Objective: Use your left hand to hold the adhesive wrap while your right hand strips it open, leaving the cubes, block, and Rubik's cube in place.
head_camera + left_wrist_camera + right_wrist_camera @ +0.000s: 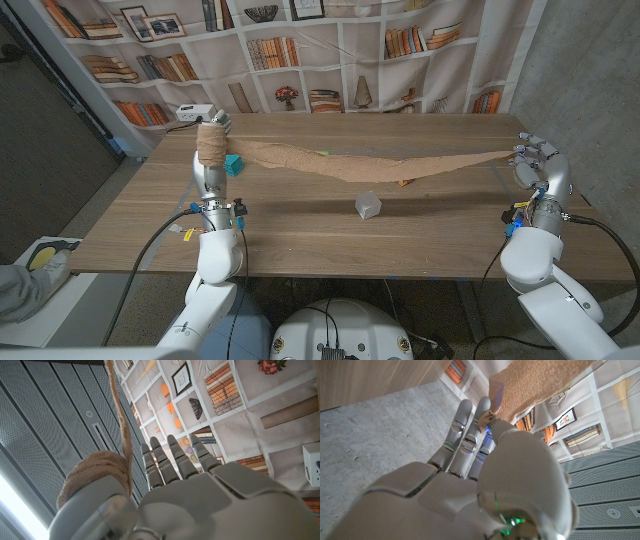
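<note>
My left hand stands upright at the table's left and holds the tan roll of adhesive wrap at its top. In the left wrist view the roll sits against the thumb side of the hand. A long tan strip sags across the table to my right hand, raised at the right edge. There the thumb and fingers pinch the strip's end. A teal cube lies beside the roll, a pale clear cube sits mid-table, and an orange piece peeks from under the strip.
A white box stands at the table's back left corner. A bookshelf backdrop hangs behind the wooden table. A small green bit shows at the strip's far edge.
</note>
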You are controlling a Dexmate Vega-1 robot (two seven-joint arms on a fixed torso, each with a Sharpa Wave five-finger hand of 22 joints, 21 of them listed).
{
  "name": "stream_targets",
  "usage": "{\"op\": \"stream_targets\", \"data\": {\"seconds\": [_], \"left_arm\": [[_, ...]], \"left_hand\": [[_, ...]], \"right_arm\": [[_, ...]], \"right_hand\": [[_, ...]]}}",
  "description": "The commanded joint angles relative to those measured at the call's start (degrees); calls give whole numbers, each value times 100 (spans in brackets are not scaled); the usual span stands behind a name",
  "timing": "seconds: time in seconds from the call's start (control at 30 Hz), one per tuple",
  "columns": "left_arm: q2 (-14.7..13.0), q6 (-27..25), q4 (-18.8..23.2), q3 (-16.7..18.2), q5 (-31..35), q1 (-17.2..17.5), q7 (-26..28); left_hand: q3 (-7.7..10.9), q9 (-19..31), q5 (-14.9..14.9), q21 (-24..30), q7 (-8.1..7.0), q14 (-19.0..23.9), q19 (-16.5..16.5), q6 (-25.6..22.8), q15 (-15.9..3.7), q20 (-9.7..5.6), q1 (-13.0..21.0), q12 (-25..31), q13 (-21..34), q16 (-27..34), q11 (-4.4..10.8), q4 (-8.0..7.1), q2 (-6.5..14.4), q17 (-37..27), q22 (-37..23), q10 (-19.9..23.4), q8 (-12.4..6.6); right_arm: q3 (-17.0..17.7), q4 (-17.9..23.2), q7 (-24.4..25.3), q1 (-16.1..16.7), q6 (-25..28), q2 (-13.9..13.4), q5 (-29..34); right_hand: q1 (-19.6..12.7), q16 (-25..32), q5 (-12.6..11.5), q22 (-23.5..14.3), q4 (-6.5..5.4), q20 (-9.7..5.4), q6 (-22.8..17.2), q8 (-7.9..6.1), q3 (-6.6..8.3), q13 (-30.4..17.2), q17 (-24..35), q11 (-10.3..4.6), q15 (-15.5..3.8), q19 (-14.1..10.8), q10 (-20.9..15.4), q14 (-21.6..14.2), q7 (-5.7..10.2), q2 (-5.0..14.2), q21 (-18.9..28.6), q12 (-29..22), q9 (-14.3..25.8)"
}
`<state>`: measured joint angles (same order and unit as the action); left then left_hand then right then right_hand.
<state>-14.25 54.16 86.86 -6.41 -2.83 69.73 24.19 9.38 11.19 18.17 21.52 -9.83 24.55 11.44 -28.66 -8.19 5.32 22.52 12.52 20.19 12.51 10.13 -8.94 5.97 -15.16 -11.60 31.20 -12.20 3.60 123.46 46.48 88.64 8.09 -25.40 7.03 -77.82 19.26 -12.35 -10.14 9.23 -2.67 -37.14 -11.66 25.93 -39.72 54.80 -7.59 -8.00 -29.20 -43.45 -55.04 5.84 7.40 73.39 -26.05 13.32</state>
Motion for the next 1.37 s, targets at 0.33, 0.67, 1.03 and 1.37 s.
{"op": "stream_targets", "data": {"seconds": [0.33, 0.67, 1.03, 1.37], "left_arm": [[13, -69, -63, 37, 102, -37, -52], [50, -31, -201, -36, 157, -112, -35], [66, -5, -285, -33, 200, -131, 37], [50, -20, -341, -37, 191, -184, 60]], "left_hand": [[-10, 9, -47, -25, 14, 46, 24, -50, 27, 16, -44, 40, 11, 14, -35, 52, -1, 14, -10, 9, -16], [-6, 7, -78, -27, 37, 60, 31, -68, 8, 19, -44, 53, 7, 15, -56, 74, 4, 28, -8, 24, -16], [3, 7, -107, -31, 50, 63, 35, -94, 31, 20, -35, 63, 3, 12, -39, 99, 15, 41, -7, 37, -20], [8, 6, -134, -36, 49, 70, 35, -88, 31, 22, -35, 63, -1, 13, -37, 114, 23, 51, -7, 25, -11]], "right_arm": [[49, -208, -113, -141, -147, 49, -153], [121, -215, -144, -136, -158, 22, -186], [151, -275, -183, -188, -162, 3, -230], [154, -338, -203, -305, -101, -19, -282]], "right_hand": [[1, -30, 25, -7, 20, -736, 0, -6, 45, -31, 18, -15, -546, 55, -56, -46, 17, -34, 51, 23, -1], [-2, -40, 20, -5, 21, -732, 4, -4, 52, -47, 21, -16, -546, 86, -56, -58, 13, -31, 71, 29, -1], [2, -65, 14, -3, 19, -721, 5, -3, 54, -59, 8, -3, -548, 129, -60, -74, 15, -31, 101, 43, -2], [9, -76, 9, -1, 15, -712, 9, -1, 59, -81, 13, -11, -546, 163, -54, -81, 15, -28, 116, 47, -1]]}}
